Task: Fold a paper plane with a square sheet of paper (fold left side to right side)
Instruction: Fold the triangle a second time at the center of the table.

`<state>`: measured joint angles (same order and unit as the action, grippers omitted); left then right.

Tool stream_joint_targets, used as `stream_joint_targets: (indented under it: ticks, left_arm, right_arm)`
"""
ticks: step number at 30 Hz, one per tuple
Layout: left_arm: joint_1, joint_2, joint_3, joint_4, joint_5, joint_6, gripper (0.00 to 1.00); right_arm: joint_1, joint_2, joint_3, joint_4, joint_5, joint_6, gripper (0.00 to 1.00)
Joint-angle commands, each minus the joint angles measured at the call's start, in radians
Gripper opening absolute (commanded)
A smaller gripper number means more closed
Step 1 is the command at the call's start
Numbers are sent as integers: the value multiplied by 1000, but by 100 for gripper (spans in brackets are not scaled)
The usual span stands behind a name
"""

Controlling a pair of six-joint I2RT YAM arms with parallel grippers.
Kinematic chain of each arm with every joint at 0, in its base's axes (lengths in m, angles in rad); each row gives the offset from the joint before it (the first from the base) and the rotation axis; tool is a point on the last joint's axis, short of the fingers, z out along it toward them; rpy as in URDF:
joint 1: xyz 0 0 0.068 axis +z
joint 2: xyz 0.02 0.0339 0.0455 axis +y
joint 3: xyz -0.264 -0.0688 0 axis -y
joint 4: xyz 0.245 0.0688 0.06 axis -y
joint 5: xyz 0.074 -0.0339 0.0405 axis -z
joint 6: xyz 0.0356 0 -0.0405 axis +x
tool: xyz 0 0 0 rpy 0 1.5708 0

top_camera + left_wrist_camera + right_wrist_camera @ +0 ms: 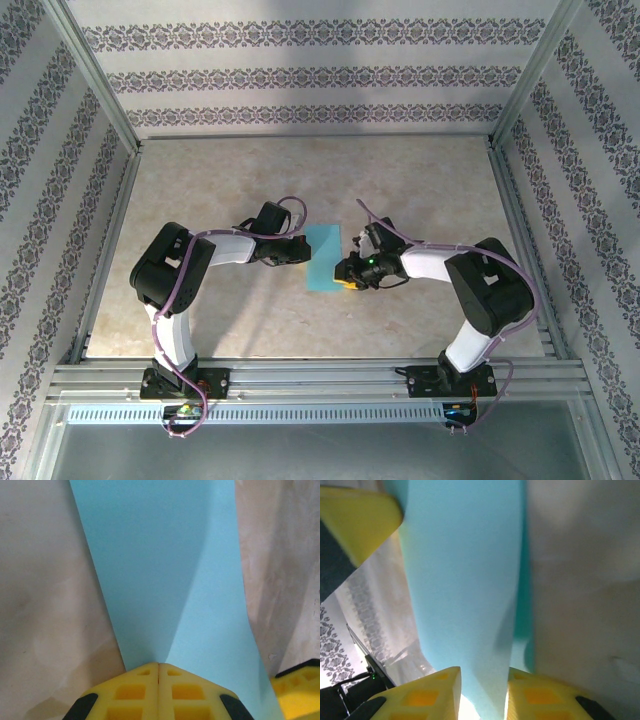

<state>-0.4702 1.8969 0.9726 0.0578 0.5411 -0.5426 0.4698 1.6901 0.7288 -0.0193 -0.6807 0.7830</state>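
Surface: marbled tabletop (pixel 250 320) inside patterned walls; the square sheet of paper (pixel 324 258) lies mid-table between both arms, looking narrower than tall.
Left side: the left gripper (pixel 159 667) has its jaws fully together, tips at the sheet's edge.
Right side: the right gripper (pixel 484 675) has a narrow gap, the sheet's raised edge running through it, nothing clamped yet.
Doing it well: we judge the edges should be matched before pressing, the left tips anchoring against sliding.
Hard to tell: whether the left tips pinch or merely press; whether a crease exists; the right wrist view is blurred.
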Motion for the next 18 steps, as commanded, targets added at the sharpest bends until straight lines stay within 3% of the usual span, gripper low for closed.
stream_joint_targets:
  ticks: [1, 8, 18]
  left_arm:
    - [-21, 36, -22, -86, -45, 6, 6]
    - [-24, 35, -22, -90, -48, 9, 6]
    - [-26, 34, -23, -85, -50, 7, 6]
  right_arm:
    - [6, 0, -6, 41, -28, 8, 28]
    - [-9, -12, 1, 41, -12, 5, 34]
    - [-47, 57, 73, 71, -44, -1, 34]
